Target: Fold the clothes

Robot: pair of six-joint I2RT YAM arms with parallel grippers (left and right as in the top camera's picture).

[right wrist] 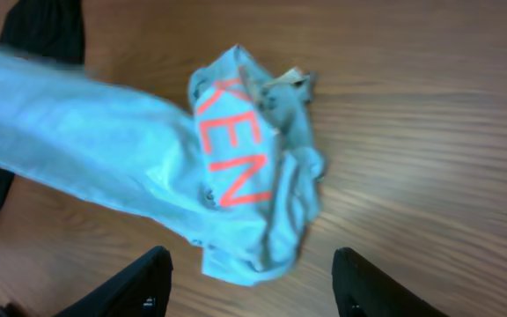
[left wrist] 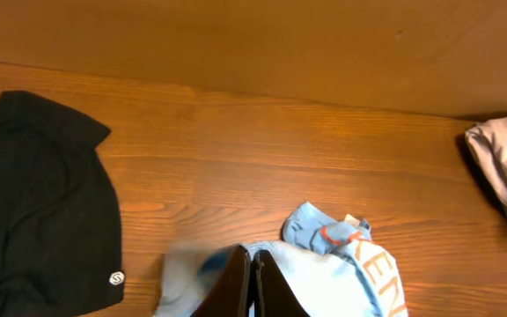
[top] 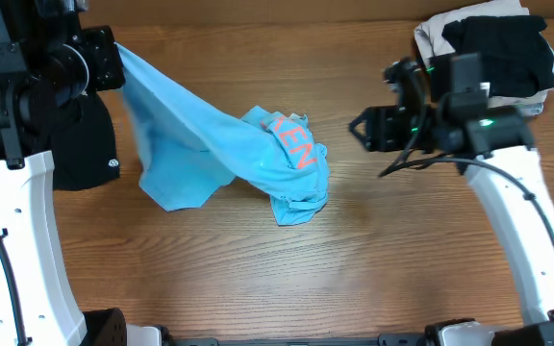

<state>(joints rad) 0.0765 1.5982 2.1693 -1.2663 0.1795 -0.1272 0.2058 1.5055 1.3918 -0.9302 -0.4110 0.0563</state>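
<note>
The light blue T-shirt [top: 229,154] with red-orange lettering lies bunched mid-table. One end is stretched up and left to my left gripper [top: 115,60], which is shut on its edge and holds it above the table. In the left wrist view the closed fingers [left wrist: 254,264] pinch the blue fabric [left wrist: 341,282]. My right gripper [top: 359,127] is open and empty, hovering just right of the bunched part. The right wrist view shows its fingers [right wrist: 252,280] spread wide either side of the crumpled shirt [right wrist: 245,185], above it.
A black garment with a small round white logo [top: 83,144] lies at the left; it also shows in the left wrist view [left wrist: 42,211]. A pile of black and beige clothes [top: 493,48] sits at the back right. Bare wooden table [top: 287,279] lies in front.
</note>
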